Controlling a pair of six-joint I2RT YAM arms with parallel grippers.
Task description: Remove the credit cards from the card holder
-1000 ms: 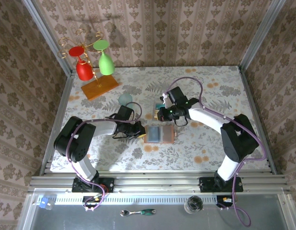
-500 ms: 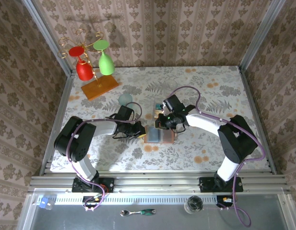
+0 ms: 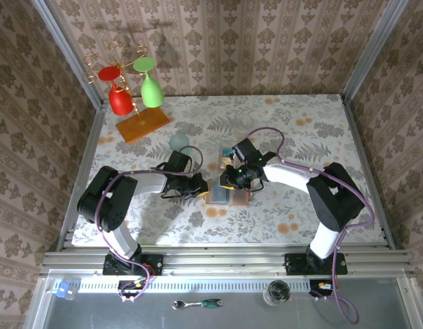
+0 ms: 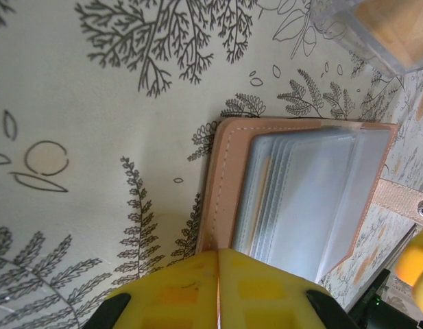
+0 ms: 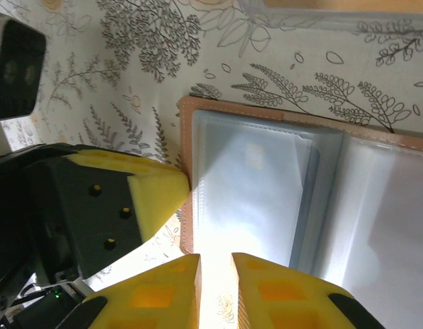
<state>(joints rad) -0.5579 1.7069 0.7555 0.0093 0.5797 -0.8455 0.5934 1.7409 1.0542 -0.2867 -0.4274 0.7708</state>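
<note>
The card holder (image 5: 259, 192) lies open just ahead of both sets of fingertips. The left gripper (image 4: 216, 291) is clenched against its border. The right gripper (image 5: 214, 288) hovers over it, slightly parted and empty. Whether credit cards remain inside is unclear, so extraction looks unfinished.

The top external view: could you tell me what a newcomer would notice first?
The open card holder lies mid-table, the left gripper shut on its left edge and the right gripper over its clear sleeves, jaws slightly parted. At the far left, a red glass and a green glass hang upside down from a rack.
</note>
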